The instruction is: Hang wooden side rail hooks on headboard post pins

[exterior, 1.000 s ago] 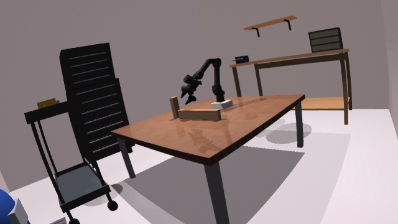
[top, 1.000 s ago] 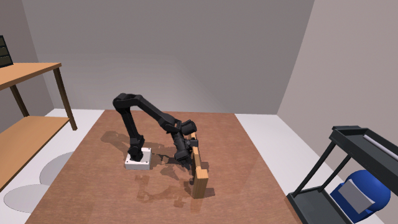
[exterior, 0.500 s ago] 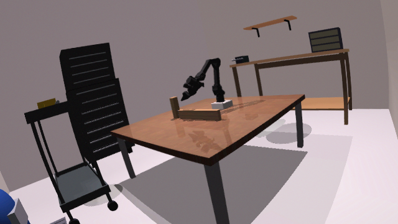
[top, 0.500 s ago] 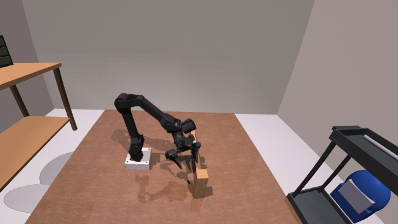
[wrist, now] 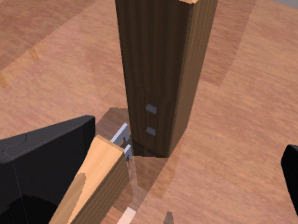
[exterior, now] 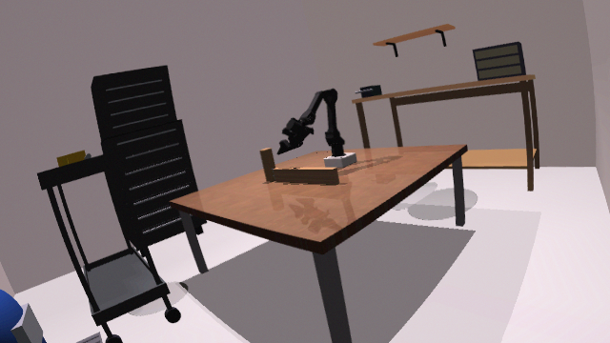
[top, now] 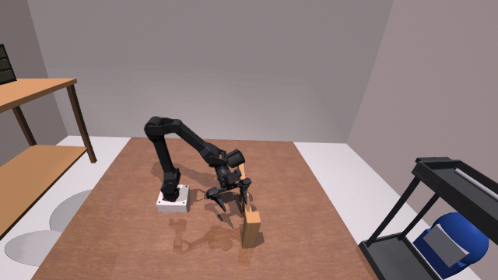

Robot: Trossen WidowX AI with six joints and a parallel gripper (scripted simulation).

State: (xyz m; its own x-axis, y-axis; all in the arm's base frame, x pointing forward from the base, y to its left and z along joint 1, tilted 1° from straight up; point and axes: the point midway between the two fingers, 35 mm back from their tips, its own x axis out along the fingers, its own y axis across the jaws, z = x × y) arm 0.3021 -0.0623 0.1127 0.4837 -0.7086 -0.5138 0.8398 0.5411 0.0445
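The wooden headboard post [top: 250,231] [exterior: 267,163] [wrist: 166,50] stands upright on the brown table [top: 117,233] [exterior: 381,181]. Two small grey marks [wrist: 150,120] show low on its dark face. The wooden side rail [top: 242,169] [exterior: 310,175] [wrist: 93,189] lies low along the table with one end at the post. Its steel hooks [wrist: 123,139] sit right at the post's lower corner; I cannot tell whether they rest on the pins. My gripper [top: 231,196] [exterior: 286,145] [wrist: 189,139] is open and hangs over the rail just behind the post. The fingers stand wide and do not clamp the rail.
The arm's white base [top: 173,199] [exterior: 340,160] is bolted to the table left of the rail. A black cart [top: 447,183] [exterior: 71,167] stands off the table's right side, a black drawer cabinet [exterior: 138,143] behind it, and a wooden workbench [top: 35,89] [exterior: 443,88] on the far side.
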